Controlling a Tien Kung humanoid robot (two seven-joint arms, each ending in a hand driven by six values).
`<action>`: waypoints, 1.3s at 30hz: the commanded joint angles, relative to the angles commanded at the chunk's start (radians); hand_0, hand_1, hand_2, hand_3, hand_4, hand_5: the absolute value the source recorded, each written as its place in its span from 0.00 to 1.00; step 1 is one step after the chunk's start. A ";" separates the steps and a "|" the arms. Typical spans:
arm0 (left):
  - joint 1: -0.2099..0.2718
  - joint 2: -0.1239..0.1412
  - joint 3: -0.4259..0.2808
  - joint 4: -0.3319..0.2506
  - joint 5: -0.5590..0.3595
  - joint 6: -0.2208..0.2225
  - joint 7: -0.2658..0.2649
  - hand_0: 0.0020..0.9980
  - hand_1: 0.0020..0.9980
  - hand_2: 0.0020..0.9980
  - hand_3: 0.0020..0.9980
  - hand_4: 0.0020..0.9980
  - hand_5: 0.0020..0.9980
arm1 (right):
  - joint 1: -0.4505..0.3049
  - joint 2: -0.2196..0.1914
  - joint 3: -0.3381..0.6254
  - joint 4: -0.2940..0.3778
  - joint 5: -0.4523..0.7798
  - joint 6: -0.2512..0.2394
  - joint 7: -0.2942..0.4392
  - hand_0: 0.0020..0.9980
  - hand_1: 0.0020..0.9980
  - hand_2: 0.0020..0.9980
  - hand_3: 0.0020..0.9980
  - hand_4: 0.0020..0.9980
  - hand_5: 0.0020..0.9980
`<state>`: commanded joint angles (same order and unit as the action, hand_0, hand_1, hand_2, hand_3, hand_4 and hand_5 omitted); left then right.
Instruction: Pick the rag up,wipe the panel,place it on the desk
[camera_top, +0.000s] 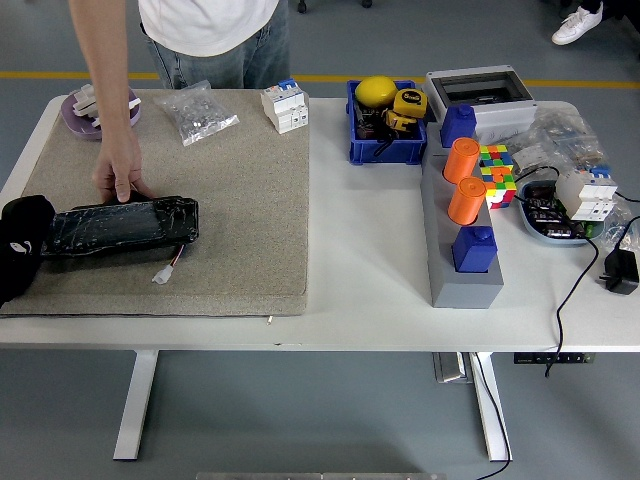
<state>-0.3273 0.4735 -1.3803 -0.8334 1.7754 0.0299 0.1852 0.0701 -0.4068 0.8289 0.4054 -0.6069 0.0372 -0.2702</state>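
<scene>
Head view, left side of frame: black panel lies flat on the beige mat. A person's hand presses its upper edge, likely steadying it for wiping. Robot's left hand sits at the panel's left end, a dark mass; finger state cannot be told, and no rag is distinguishable. Right hand out of view. Counts, right of frame: two orange cylinders, two blue blocks, one blue bin.
</scene>
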 joint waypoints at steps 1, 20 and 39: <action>-0.001 0.000 0.007 0.002 0.003 0.002 0.000 0.26 0.37 0.56 0.57 0.73 0.15 | 0.000 0.000 0.006 0.000 -0.002 -0.002 0.001 0.70 0.65 0.70 0.67 1.00 0.49; -0.005 -0.001 0.037 0.005 0.035 0.048 0.006 0.18 0.14 0.54 0.55 0.55 0.02 | 0.001 0.001 0.016 0.001 -0.004 -0.008 0.006 0.70 0.65 0.70 0.67 1.00 0.49; 0.054 0.007 -0.091 -0.125 0.057 0.046 0.024 0.16 0.09 0.52 0.54 0.45 0.00 | -0.002 0.001 0.018 -0.001 0.000 -0.009 0.008 0.70 0.65 0.70 0.67 1.00 0.49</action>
<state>-0.2736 0.4807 -1.4711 -0.9589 1.8328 0.0760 0.2097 0.0679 -0.4060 0.8469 0.4044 -0.6065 0.0281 -0.2621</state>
